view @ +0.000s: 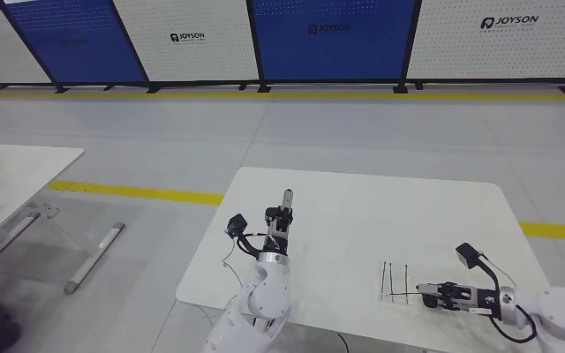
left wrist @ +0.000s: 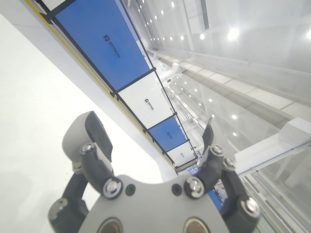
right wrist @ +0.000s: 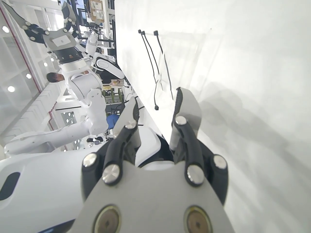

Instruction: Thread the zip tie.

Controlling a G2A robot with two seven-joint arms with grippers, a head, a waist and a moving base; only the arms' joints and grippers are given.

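Black zip ties (view: pixel 395 280) lie side by side on a clear sheet (view: pixel 408 298) near the front right of the white table (view: pixel 371 212). My right gripper (view: pixel 420 289) hovers low just to the right of them, open and empty. In the right wrist view the zip ties (right wrist: pixel 151 56) stretch away from the open right gripper (right wrist: pixel 156 100), and one tie's head lies just ahead of the fingertips. My left gripper (view: pixel 286 196) stands raised over the table's left part, pointing about level toward the back. In its own view the left gripper (left wrist: pixel 151 124) is wide open and holds nothing.
A second white table (view: pixel 26 172) stands to the left across a gap, with a grey bar (view: pixel 93 256) on the floor between. Blue and white pegboard panels (view: pixel 335 40) line the back. The table's front edge runs close to the zip ties.
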